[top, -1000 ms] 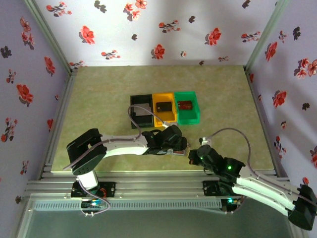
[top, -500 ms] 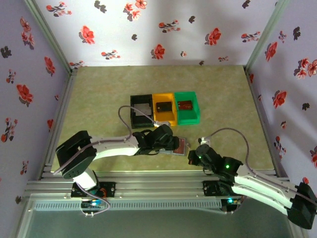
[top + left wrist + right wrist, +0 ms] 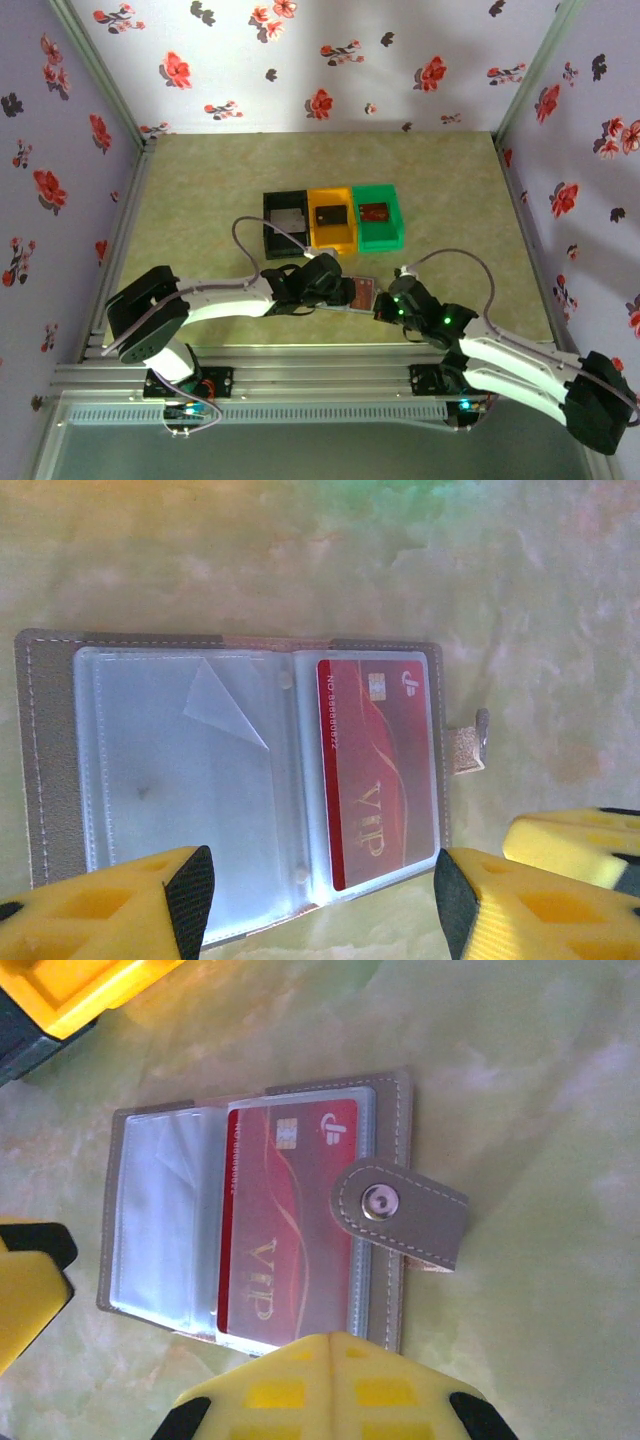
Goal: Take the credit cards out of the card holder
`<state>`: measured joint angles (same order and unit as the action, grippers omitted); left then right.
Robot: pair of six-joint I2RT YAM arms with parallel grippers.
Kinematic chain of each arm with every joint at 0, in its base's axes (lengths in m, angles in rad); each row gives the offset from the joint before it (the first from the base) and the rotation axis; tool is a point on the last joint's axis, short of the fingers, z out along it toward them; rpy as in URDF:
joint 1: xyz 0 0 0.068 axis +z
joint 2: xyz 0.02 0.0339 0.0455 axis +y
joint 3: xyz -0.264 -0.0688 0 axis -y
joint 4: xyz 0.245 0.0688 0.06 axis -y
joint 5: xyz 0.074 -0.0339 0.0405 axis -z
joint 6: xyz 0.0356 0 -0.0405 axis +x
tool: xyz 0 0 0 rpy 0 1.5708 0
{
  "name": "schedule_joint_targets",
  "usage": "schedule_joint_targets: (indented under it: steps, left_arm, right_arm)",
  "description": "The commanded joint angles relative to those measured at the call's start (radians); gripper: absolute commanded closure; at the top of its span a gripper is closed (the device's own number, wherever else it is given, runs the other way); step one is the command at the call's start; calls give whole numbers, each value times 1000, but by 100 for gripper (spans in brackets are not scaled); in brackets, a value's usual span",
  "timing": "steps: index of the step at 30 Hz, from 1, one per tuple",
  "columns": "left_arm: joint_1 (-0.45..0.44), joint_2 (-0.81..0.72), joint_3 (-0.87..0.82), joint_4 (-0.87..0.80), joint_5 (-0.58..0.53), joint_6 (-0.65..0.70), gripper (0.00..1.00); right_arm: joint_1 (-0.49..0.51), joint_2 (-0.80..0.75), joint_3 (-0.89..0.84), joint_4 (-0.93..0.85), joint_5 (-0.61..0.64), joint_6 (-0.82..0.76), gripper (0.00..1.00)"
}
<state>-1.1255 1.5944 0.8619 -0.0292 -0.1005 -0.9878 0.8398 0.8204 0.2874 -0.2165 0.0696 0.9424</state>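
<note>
The grey card holder (image 3: 52, 780) lies open and flat on the table, also seen from above (image 3: 362, 292) and in the right wrist view (image 3: 160, 1220). A red VIP credit card (image 3: 380, 780) sits in its right clear sleeve (image 3: 285, 1240); the left sleeve looks empty. My left gripper (image 3: 322, 905) hovers open over the holder's near edge, one finger on each side (image 3: 345, 293). My right gripper (image 3: 328, 1345) is shut, with its tips over the near right corner of the holder (image 3: 384, 309). The snap strap (image 3: 400, 1210) sticks out past the holder's right edge.
Behind the holder stand a black bin (image 3: 271, 222), an orange bin (image 3: 347, 225) and a green bin (image 3: 393, 222), each with a card inside. The orange bin's corner (image 3: 80, 985) lies just beyond the holder. Open tabletop lies to the left and right.
The left gripper has drawn back to the left, uncovering the open holder, and opened a little. The right gripper has moved forward to the holder's near right corner.
</note>
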Motion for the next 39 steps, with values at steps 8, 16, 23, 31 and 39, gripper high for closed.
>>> schedule_joint_targets:
  steps: [8, 16, 23, 31, 39]
  left_arm:
    - [6, 31, 12, 41, 34, -14, 36]
    - [3, 45, 9, 68, 51, -34, 36]
    - [0, 63, 15, 70, 53, -43, 37]
    - [-7, 87, 26, 107, 64, -59, 40]
    - [-12, 102, 53, 117, 73, -57, 41]
  right_arm:
    - [-77, 118, 71, 73, -76, -66, 100]
    - [-120, 135, 61, 96, -93, -77, 100]
    - [-154, 145, 38, 124, -117, -80, 100]
    - [-168, 173, 32, 150, -135, -83, 100]
    - [-168, 211, 13, 189, -141, -75, 100]
